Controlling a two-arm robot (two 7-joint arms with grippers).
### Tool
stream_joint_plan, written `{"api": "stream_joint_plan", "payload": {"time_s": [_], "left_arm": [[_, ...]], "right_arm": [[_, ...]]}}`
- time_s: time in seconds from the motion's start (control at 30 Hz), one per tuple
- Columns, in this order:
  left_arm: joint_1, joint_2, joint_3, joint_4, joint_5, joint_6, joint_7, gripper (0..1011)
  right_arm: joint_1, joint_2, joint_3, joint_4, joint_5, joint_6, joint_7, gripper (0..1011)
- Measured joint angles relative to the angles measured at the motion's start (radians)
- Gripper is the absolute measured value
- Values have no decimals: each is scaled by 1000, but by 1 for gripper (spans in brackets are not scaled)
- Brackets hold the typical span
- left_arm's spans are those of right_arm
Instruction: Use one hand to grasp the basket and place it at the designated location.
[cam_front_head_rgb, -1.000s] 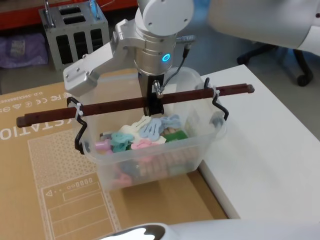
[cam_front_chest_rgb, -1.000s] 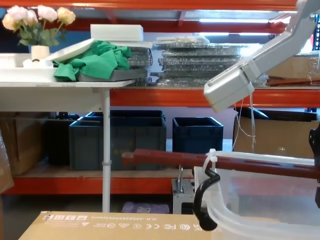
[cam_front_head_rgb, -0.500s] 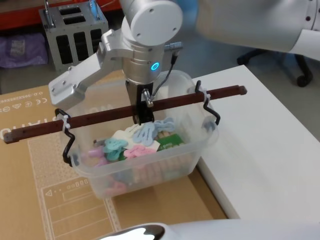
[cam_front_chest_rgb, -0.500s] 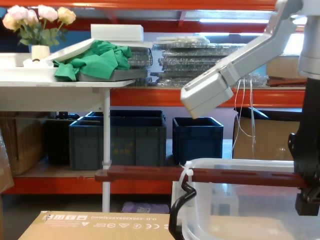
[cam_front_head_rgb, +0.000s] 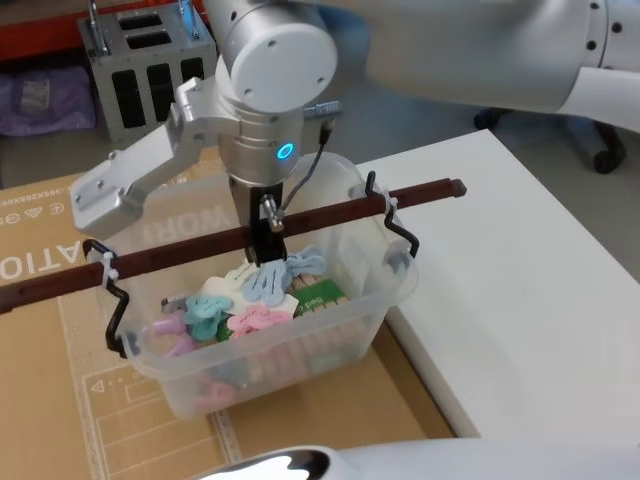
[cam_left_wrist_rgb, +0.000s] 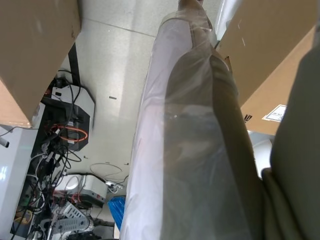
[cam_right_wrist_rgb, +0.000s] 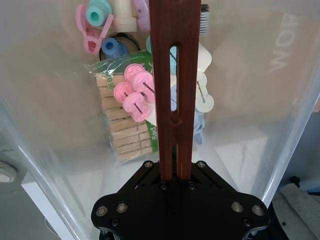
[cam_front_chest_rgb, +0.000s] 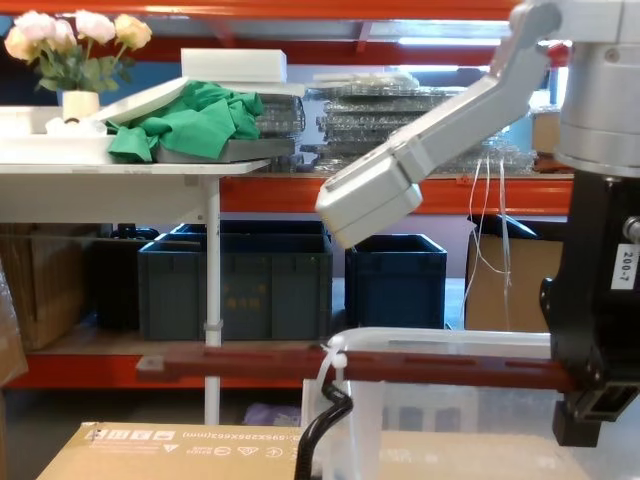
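Over the cardboard box (cam_front_head_rgb: 60, 300), right gripper (cam_front_head_rgb: 267, 238) clamps the basket's (cam_front_head_rgb: 330, 335) bar handle (cam_front_head_rgb: 170, 251); that seemingly narrow hold risks swinging.

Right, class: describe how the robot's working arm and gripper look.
The right arm is bulky silver-grey with a white rounded cap, a blue ring light and a thin black cable. The right gripper is near-black with a white label.

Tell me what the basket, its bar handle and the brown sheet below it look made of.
The basket: smooth translucent white plastic; contents show through its walls. The bar handle: probably wood, matte red-brown with cut slots, possibly moulded. The sheet: brown cardboard printed in white.
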Motion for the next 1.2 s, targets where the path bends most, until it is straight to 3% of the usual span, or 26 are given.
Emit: {"api": "stream_joint_plan", "payload": {"time_s": [0.43,1.2], "left_arm": [[0,0,0,0,0,0,0,0],[0,0,0,0,0,0,0,0]], "right_arm": [[-9,-79,-45,33,-29,46,-38,0],[-15,-134,-109,73,-35,105,-82,0]]}}
